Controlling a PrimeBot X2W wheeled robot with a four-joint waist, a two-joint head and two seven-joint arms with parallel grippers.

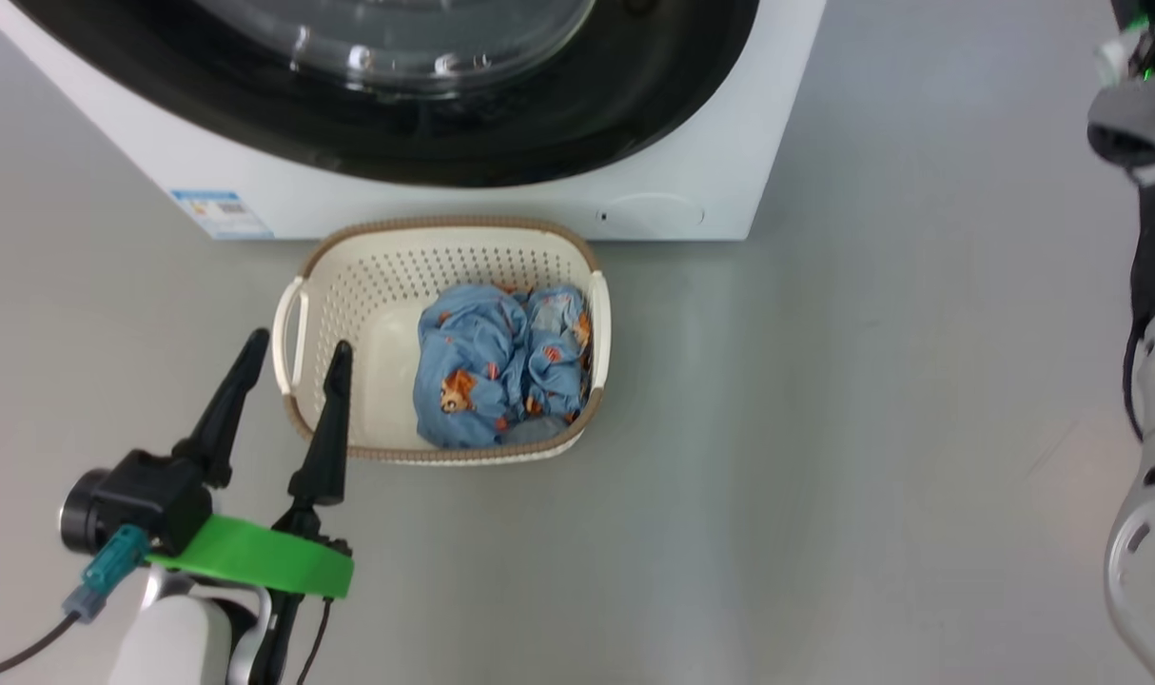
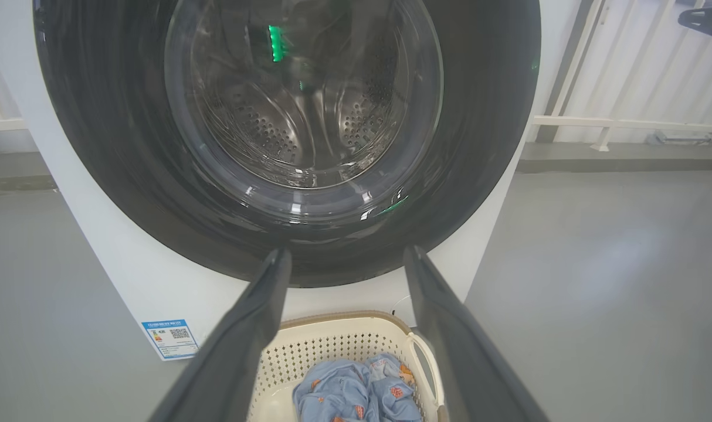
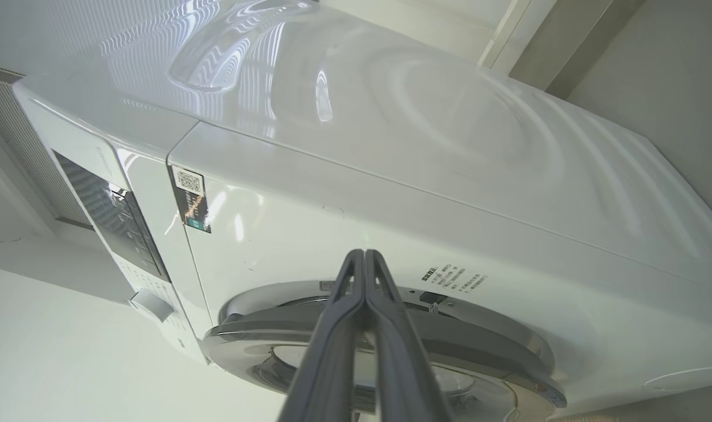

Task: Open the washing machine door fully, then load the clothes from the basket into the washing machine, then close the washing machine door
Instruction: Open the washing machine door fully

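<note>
Head view cuts the washing machine (image 1: 463, 205) off above the lower arc of its door (image 1: 558, 133), so only part of the glossy black rim and bulging clear glass shows. The cream basket (image 1: 444, 230) sits on the floor just before it, with crumpled blue clothes (image 1: 497, 366) in its right half. The left gripper (image 1: 299, 341) hangs beside the basket's left handle, fingers spread wide and empty. In the right wrist view the right gripper (image 3: 363, 255) points at the machine's white front, fingers pressed together on nothing.

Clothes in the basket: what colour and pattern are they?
The clothes are light blue with small orange-brown cartoon prints; the head view shows them best.
</note>
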